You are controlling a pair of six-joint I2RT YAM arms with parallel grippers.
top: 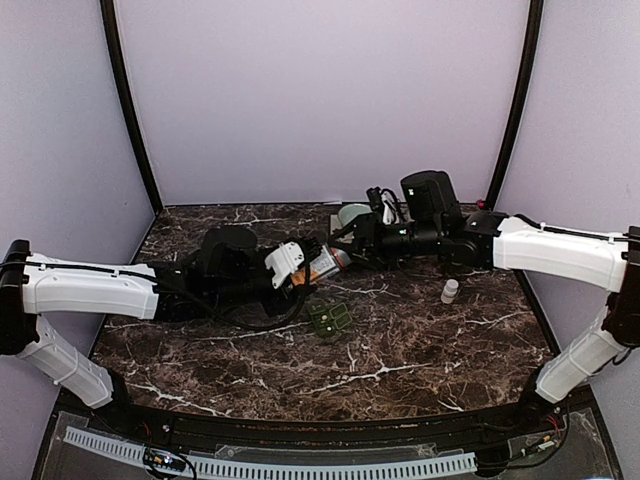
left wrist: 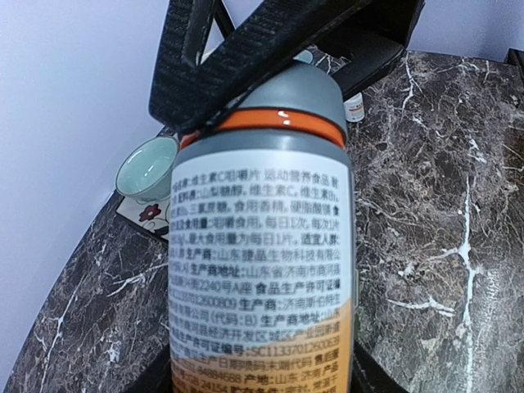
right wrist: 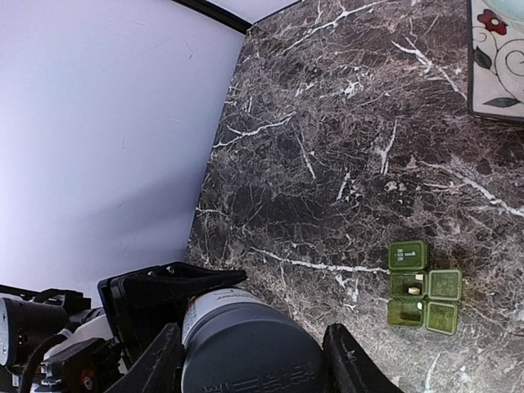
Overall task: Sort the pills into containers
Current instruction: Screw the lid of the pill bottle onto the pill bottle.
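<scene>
A: How far along are we?
B: Early, we judge. Our left gripper (top: 300,268) holds the bottle (left wrist: 262,246) by its body, and our right gripper (right wrist: 250,360) is clamped on its grey cap (left wrist: 303,90), which is on.
A: And the pill organiser (right wrist: 422,286)?
B: On the surface (top: 420,350), at six o'clock from the bottle, apart from both grippers. Two lids (right wrist: 444,284) stand open, a pale speck (right wrist: 413,288) under each; we cannot tell if those are pills. Another is shut, so most sorting is left

bottle (left wrist: 262,246) base cut off, pill organiser (right wrist: 416,286) contents too small
</scene>
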